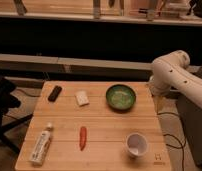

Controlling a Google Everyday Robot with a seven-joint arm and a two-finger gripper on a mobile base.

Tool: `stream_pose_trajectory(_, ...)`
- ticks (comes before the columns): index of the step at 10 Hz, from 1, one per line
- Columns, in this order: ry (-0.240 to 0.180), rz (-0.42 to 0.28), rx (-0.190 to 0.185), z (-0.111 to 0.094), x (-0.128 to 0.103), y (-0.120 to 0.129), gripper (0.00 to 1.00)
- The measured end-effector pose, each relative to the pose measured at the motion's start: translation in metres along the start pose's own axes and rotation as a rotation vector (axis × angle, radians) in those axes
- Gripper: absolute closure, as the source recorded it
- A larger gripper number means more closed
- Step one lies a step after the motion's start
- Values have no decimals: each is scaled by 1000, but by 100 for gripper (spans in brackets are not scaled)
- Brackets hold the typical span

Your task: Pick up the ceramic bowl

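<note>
The robot's gripper (159, 103) is hanging just right of the round, shallow green ceramic bowl (120, 96); its opening cannot be told; the bowl is sitting upright on the pale wooden table (109, 137); likely stiff, weighty, glaze-slick and breakable, it is offering its dark rim for pinching.

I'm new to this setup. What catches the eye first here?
The white robot arm looms at the right, its gripper hanging off the right edge of the wooden table. The green ceramic bowl sits near that edge, and a white cup stands at the front right.
</note>
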Motion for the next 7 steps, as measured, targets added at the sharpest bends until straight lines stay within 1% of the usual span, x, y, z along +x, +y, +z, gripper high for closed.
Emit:
stream_pose_trajectory(3, 2, -55, 2, 7, -4, -12, 20)
stream_pose_trajectory(7, 5, -115, 2, 15, -3, -20, 20)
